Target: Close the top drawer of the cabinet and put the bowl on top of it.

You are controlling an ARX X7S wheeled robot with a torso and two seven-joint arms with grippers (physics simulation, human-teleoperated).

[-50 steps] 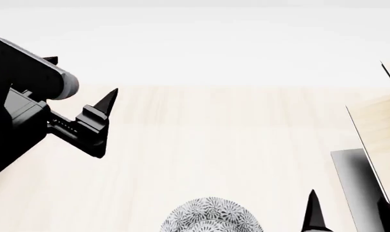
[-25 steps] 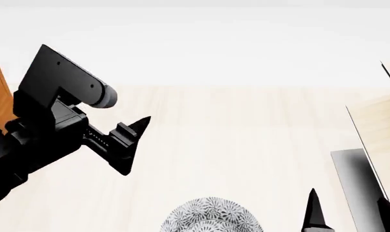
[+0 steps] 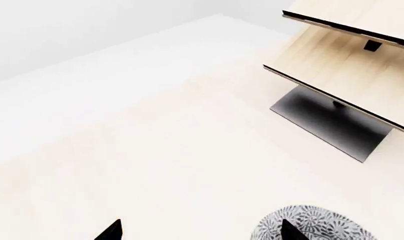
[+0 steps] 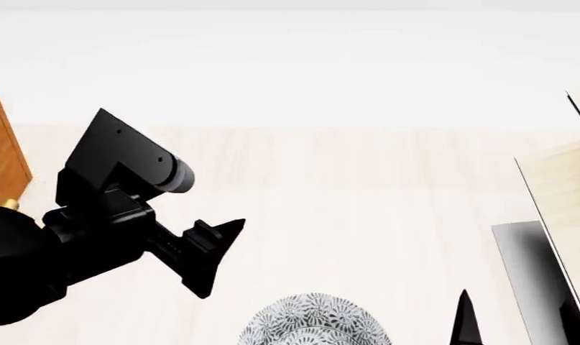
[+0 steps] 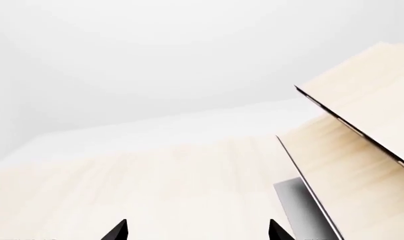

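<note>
A: Status? Bowl (image 4: 314, 320) at 6 o'clock, on the table (image 4: 366, 201), untouched.
B: Left gripper (image 3: 198, 231) spread, empty, near it. Right gripper (image 5: 196, 230) spread too. Cabinet (image 4: 0, 140) at 9; drawer state not visible.

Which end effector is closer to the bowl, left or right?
In the head view the left end effector, low beside the bowl, looks closer. The right end effector hangs to the bowl's right.
</note>
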